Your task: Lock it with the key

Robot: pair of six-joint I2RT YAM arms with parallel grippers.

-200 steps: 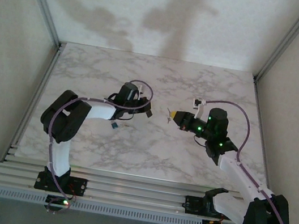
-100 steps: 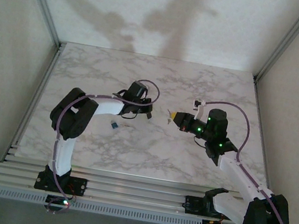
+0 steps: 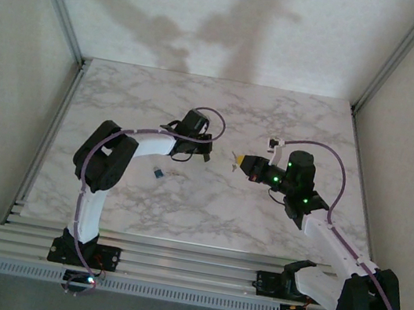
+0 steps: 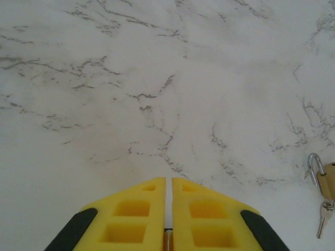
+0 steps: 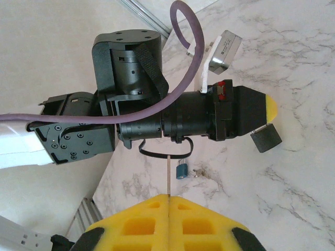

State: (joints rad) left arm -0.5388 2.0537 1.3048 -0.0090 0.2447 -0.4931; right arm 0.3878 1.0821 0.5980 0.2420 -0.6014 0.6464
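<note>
— Here, above the middle of the marble table (image 3: pixel 300 123): shows the left gripper (image 3: pixel 199 154) and the right gripper (image 3: pixel 235 160) hanging near each other, apart, with a small lock and key on the marble between.

— And the grip on each side?

— On the left, pressed almost together, leaving a hairline slit between the yellow fingers (image 4: pixel 131 214). Glimpses a brown speck low in that slit, too small to name. On the right, clamped tight on a thin metal sliver (image 5: pixel 168 170) jutting straight out of the seam. Cannot tell whether a key blade or something else.

— Where to look for the lock?

— Flat on the table, left of the middle and a little toward the near edge, just beside the left forearm. Finds there a small blue padlock (image 3: pixel 159 172), well apart from both grippers. From the right wrist, picks it out again (image 5: pixel 181 170) below the black body of the left arm, with tiny keys (image 5: pixel 198 173) just beside it.

— Anything from the left wrist?

— Catches, at the right border of that view, a brass-toned lock (image 4: pixel 330 180) with a silver shackle (image 4: pixel 313 167), and a single key (image 4: pixel 323 217) lying just below it, all resting on the marble. Cannot tell whether the same lock as the blue one.
</note>
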